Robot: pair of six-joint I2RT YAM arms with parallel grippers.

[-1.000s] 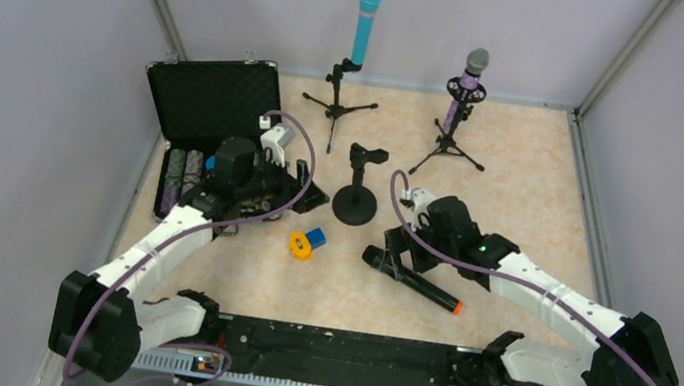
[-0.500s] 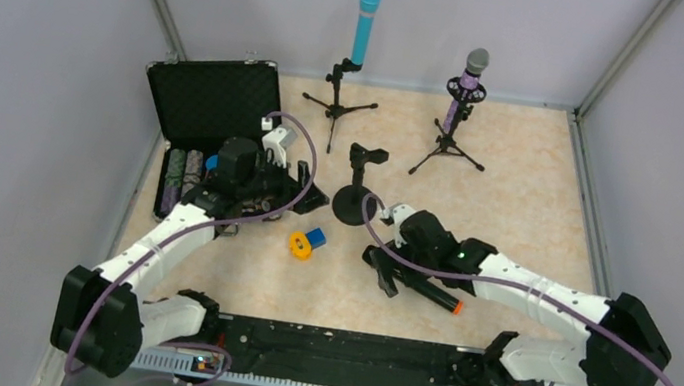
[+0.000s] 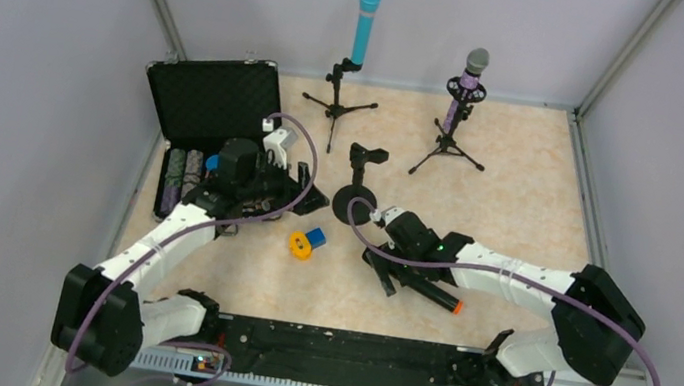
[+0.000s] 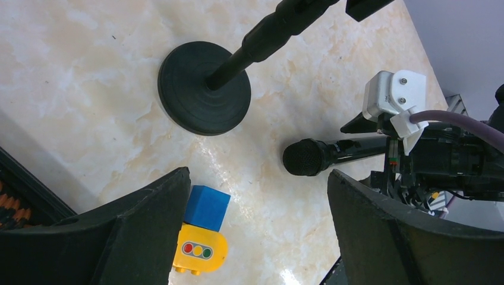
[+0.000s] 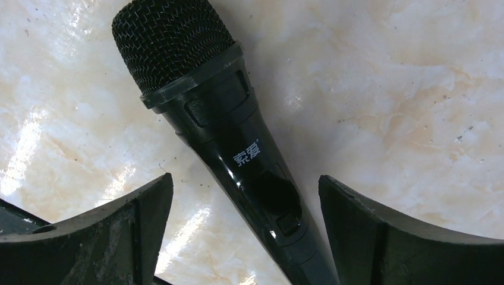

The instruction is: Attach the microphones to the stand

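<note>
Between the open fingers of the right claw [image 5: 242,184] sits the black mic [image 5: 235,142]; an off-centre pinch could roll it away.

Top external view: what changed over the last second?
The right gripper turned and came down over the black microphone; its fingers now straddle the body, open, nothing gripped. Unchanged: that microphone lying where it was, left gripper open, light-blue microphone and purple microphone mounted at the back, round-base stand empty.
</note>
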